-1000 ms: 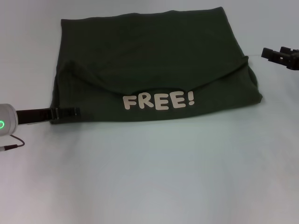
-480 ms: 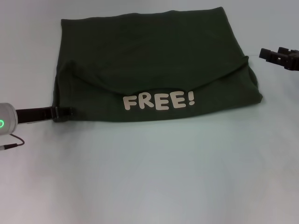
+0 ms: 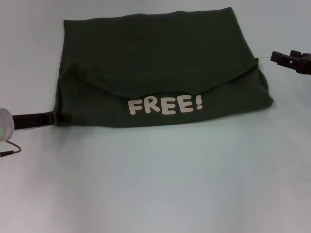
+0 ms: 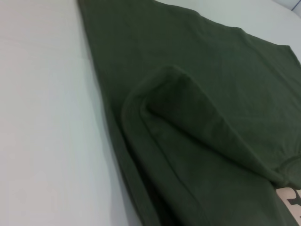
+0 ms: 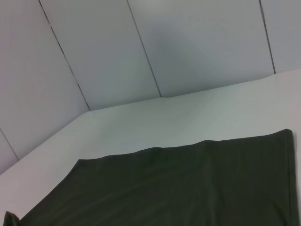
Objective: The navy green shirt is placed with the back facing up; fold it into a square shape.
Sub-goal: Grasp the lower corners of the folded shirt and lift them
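Presently on view: one large dark olive-green short-sleeved cloth shirt, the navy green shirt (image 3: 160, 63), lying folded on a plain pale-white table (image 3: 160, 184) and filling the far half of the head view, from about ten o'clock across to two o'clock

Form: a broad, roughly rectangular bundle, wider than deep; far edge straight, left edge nearly straight, right edge bulging outward at a soft fold near three o'clock

Surface: plain dark cloth on the upper layer, whose near edge sags in a shallow curve across the middle; beneath that curve a lower layer shows pale cream "FREE!" lettering (image 3: 165, 105), reading upright toward six o'clock

Detail, left wrist view: the shirt (image 4: 197, 113) shows a rounded, doubled-over fold standing slightly proud of the flat cloth, with a corner of the pale lettering (image 4: 289, 200) just visible at the frame edge

Detail, right wrist view: the shirt (image 5: 188, 188) lies flat with a straight far edge against the table (image 5: 188, 117), pale panelled wall (image 5: 141, 47) behind

Left gripper (image 3: 62, 118): black, low at nine o'clock, its tip at the shirt's near left corner; touching or merely beside cannot be told, nor how wide its fingers stand

Right gripper (image 3: 278, 57): black, at three o'clock, just beside the shirt's right edge and apart from it; finger spread cannot be told
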`<act>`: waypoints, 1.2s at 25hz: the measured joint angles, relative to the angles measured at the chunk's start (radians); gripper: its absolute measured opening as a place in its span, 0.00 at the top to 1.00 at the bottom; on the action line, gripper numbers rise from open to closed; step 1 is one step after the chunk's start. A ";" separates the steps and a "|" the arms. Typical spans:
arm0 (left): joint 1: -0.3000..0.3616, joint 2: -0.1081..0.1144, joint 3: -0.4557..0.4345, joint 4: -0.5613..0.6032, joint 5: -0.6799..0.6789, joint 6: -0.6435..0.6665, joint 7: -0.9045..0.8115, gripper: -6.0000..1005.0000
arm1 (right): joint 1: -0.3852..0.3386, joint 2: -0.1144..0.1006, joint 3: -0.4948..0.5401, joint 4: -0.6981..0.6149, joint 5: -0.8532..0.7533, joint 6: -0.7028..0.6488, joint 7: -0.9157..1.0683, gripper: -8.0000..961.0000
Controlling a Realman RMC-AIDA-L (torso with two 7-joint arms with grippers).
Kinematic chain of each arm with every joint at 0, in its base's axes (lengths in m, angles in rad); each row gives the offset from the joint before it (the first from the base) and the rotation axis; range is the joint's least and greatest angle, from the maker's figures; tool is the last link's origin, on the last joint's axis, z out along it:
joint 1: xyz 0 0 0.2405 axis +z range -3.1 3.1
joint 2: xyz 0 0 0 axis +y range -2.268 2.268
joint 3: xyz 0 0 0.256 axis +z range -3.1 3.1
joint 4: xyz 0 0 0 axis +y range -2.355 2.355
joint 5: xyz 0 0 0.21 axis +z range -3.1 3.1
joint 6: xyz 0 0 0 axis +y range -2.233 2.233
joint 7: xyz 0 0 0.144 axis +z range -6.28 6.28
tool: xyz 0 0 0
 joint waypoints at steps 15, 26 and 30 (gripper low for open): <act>0.000 0.004 -0.006 0.005 0.035 0.005 -0.001 0.95 | -0.007 0.002 0.003 0.007 0.000 0.001 0.011 0.17; -0.002 0.004 -0.006 0.008 0.044 0.014 -0.006 0.95 | -0.018 -0.006 -0.002 0.008 0.000 -0.007 0.042 0.17; -0.002 0.004 -0.006 0.009 0.044 0.014 -0.014 0.95 | -0.020 -0.006 -0.002 0.008 -0.006 -0.006 0.043 0.17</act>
